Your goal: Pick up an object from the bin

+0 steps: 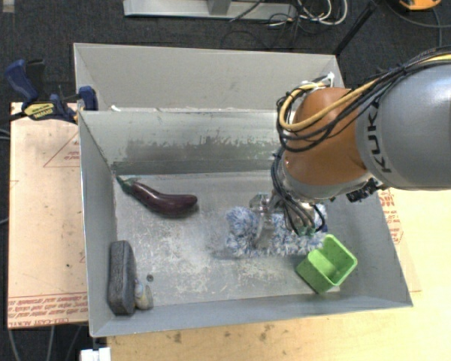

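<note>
My gripper (270, 228) hangs low over the right middle of the bin, directly above a crumpled blue-and-white cloth (244, 232). Its fingers reach down into the cloth's folds. Whether they are open or shut I cannot tell. A green open box (328, 263) lies just to the right of the cloth, near the bin's front right corner. A dark purple aubergine (161, 198) rests to the left, toward the back wall.
A grey oblong block (121, 277) lies along the front left wall, with a small pale stone-like piece (143, 297) beside it. The arm with its orange cover and cables looms over the bin's right side.
</note>
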